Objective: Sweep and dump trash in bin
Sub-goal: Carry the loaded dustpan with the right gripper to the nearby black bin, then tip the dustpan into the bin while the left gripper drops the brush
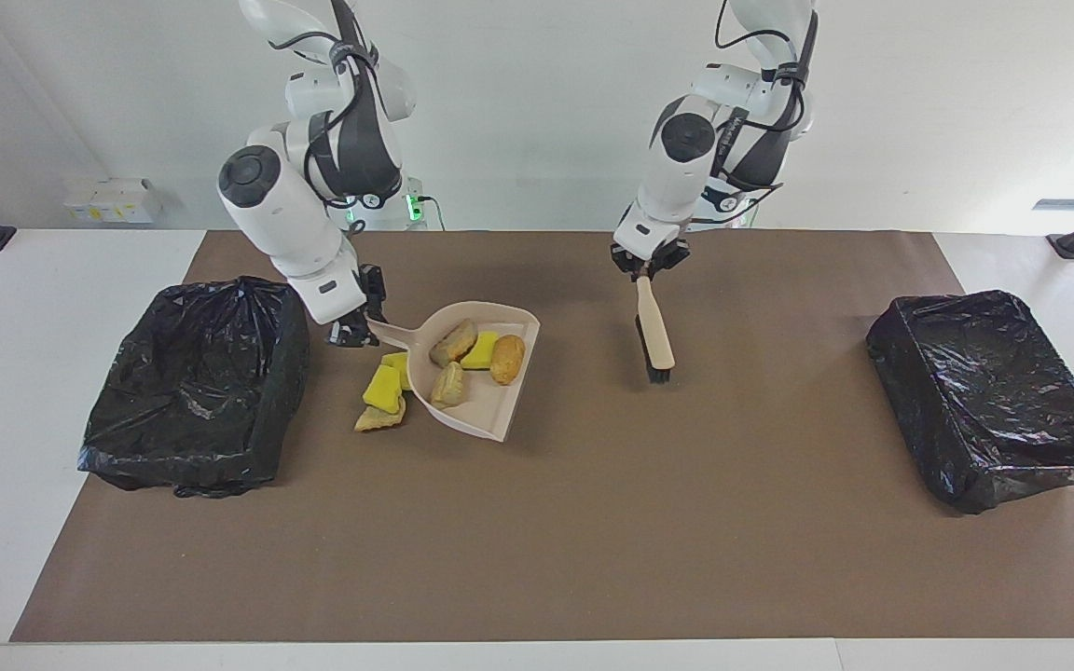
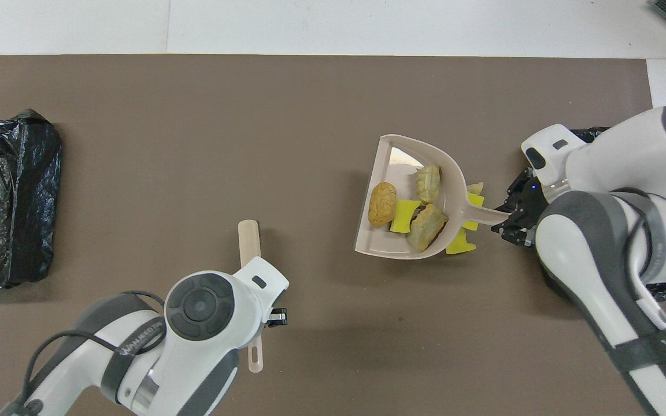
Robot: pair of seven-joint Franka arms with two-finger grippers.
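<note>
loaded dustpan (image 1: 476, 391) apparently above loose trash (image 1: 382, 390)

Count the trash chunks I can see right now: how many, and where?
7. Four ride in the dustpan: chunks. Three lie on the mat beside it, partly covered; more may hide underneath.

Surface (image 1: 80, 578): white, covered by a plain brown mat (image 1: 537, 540).

Dustpan (image 1: 486, 417): beige, unpatterned. Inside it: one bright yellow chunk (image 1: 480, 351), one orange-brown chunk (image 1: 507, 359), two tan-olive chunks (image 1: 452, 343) (mottled, rough texture).

On the mat beside the dustpan: yellow chunks (image 1: 382, 388) and a pale tan chunk (image 1: 377, 420).

Brush (image 1: 656, 334): beige handle, black bristles.

Two bins: the one at the right arm's end (image 1: 197, 382) and the one at the left arm's end (image 1: 994, 396), both lined in glossy black plastic with crinkled highlights.

Arms: white shells, dark grey joints; black at the jaws.
</note>
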